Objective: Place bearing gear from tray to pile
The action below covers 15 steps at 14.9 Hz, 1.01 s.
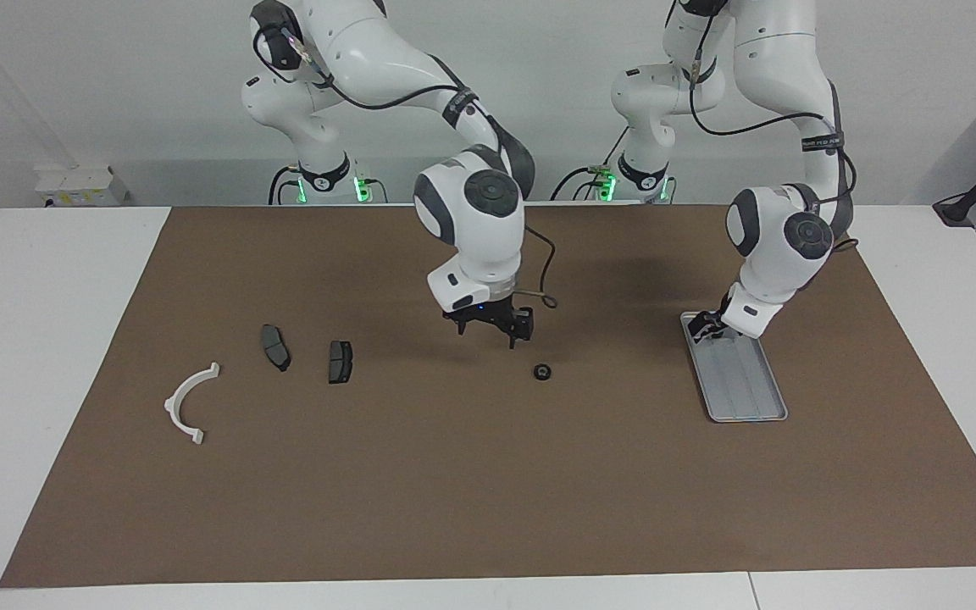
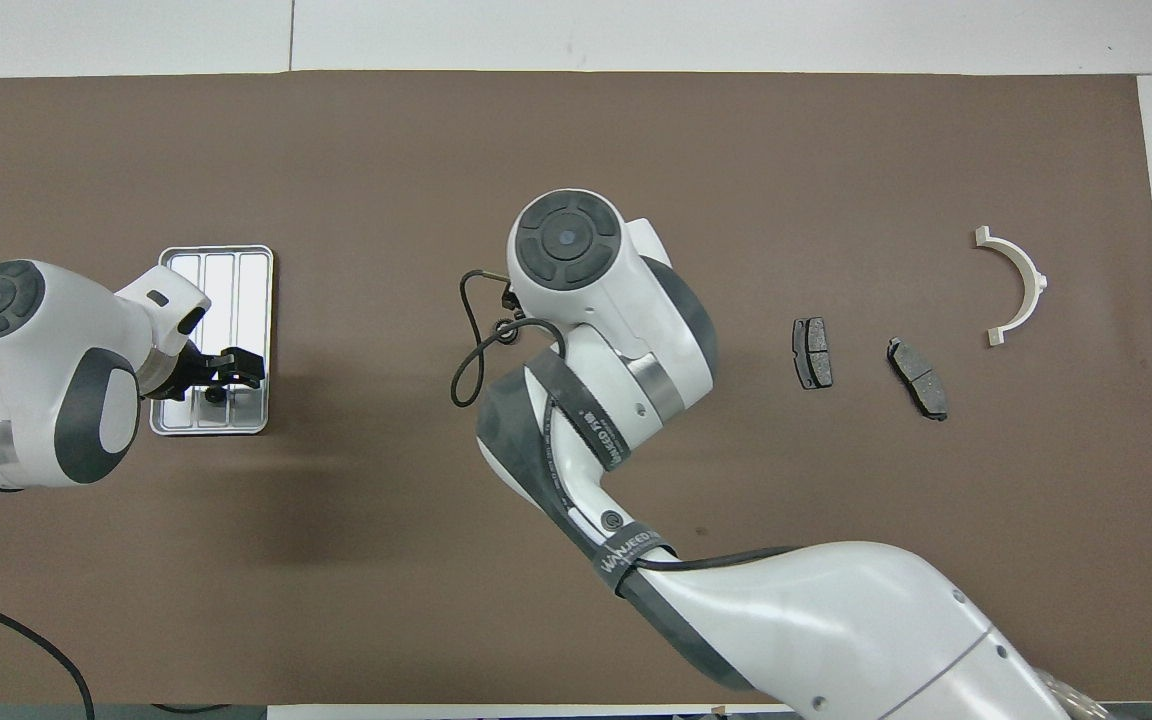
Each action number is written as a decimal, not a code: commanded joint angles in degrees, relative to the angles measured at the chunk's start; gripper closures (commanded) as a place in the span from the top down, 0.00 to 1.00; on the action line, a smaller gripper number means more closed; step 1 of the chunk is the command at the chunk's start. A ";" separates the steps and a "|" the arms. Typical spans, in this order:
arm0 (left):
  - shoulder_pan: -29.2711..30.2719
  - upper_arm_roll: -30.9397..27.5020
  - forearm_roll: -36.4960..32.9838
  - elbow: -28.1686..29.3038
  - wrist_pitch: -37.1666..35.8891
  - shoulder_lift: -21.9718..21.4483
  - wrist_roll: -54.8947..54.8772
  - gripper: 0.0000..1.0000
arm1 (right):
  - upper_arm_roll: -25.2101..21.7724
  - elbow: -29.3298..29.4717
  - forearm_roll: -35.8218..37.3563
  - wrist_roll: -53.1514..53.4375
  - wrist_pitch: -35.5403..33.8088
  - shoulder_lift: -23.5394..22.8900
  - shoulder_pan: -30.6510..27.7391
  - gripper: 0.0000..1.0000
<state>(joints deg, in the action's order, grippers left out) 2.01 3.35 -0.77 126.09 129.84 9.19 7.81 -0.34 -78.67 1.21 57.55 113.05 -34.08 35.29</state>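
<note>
One small black bearing gear lies on the brown mat near its middle, between the tray and the pile. My right gripper hangs open well above the mat beside that gear, on the pile's side, not touching it. The silver ribbed tray lies toward the left arm's end. My left gripper is open, low over the tray's robot-side end, right by a second small gear. The pile is a white half-ring bracket and two dark pads.
The brown mat covers most of the white table. A loose cable loop dangles from the right arm's wrist next to the gear on the mat. In the overhead view the right arm's wrist covers its own gripper.
</note>
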 commanded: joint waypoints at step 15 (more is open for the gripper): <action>0.28 -1.94 1.74 5.66 7.53 -3.30 -3.59 0.66 | -0.10 23.03 1.08 5.82 -3.01 -20.76 4.00 0.98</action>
<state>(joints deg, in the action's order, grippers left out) 2.06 1.48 -0.03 130.07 135.43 6.56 5.74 -0.57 -58.43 1.39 62.22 111.79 -53.67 39.08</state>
